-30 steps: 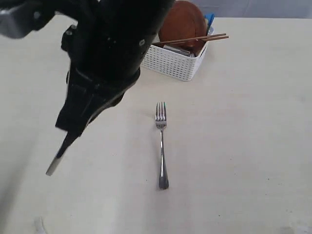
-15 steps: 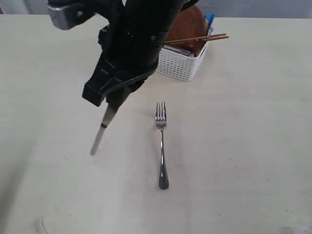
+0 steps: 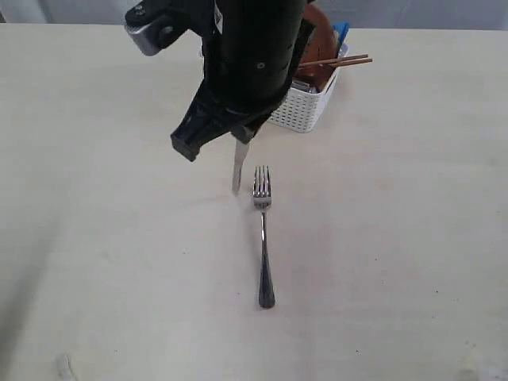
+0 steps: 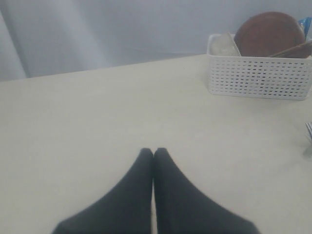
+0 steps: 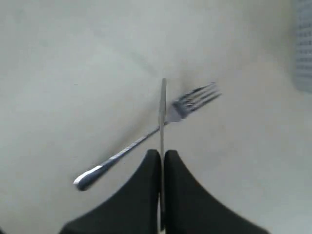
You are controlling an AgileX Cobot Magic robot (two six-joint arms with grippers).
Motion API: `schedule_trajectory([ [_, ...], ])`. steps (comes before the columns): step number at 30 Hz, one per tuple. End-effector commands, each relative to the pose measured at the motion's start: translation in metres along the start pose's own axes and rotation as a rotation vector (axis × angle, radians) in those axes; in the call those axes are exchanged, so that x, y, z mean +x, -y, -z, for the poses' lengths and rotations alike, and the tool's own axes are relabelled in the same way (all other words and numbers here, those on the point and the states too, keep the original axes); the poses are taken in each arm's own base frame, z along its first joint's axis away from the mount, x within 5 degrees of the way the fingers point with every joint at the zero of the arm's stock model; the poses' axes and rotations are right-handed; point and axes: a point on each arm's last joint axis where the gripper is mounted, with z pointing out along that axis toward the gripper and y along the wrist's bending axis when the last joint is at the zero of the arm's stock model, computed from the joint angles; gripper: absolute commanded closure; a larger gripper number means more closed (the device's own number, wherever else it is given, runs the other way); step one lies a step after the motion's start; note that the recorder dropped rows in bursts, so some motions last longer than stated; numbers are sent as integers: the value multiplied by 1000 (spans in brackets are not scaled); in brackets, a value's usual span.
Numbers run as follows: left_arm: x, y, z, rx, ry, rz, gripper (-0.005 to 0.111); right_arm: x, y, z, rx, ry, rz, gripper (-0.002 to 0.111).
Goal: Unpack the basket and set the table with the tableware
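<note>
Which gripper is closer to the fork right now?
Right. The right gripper, shut on the knife, hangs just over the fork near its tines. The left gripper sits farther off, with bare table between it and the fork.

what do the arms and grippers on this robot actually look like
The left gripper and right gripper both have matte black jaws, broad at the base and curving in to narrow tips. In the exterior view the right arm is a bulky, glossy black housing with a silver-grey block on one side. No cables or markings show.
</note>
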Motion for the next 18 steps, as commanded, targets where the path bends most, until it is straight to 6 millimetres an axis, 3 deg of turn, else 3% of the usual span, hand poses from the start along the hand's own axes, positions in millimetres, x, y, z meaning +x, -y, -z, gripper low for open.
schedule_trajectory([
  [1, 0, 0, 0, 5, 1, -4, 107, -2, -15, 8, 154, 22, 175, 109],
  [3, 0, 0, 0, 5, 1, -4, 107, -3, -36, 10, 126, 32, 242, 109],
  [8, 0, 0, 0, 5, 1, -4, 107, -3, -59, 15, 173, 56, 297, 109],
  [13, 0, 0, 0, 5, 1, -4, 107, -10, -91, 40, 567, 206, 503, 109],
  [15, 0, 0, 0, 5, 1, -4, 107, -6, -106, 40, 521, 201, 561, 109],
  [18, 0, 0, 0, 5, 1, -4, 107, 7, -121, 26, 151, 97, 543, 109],
])
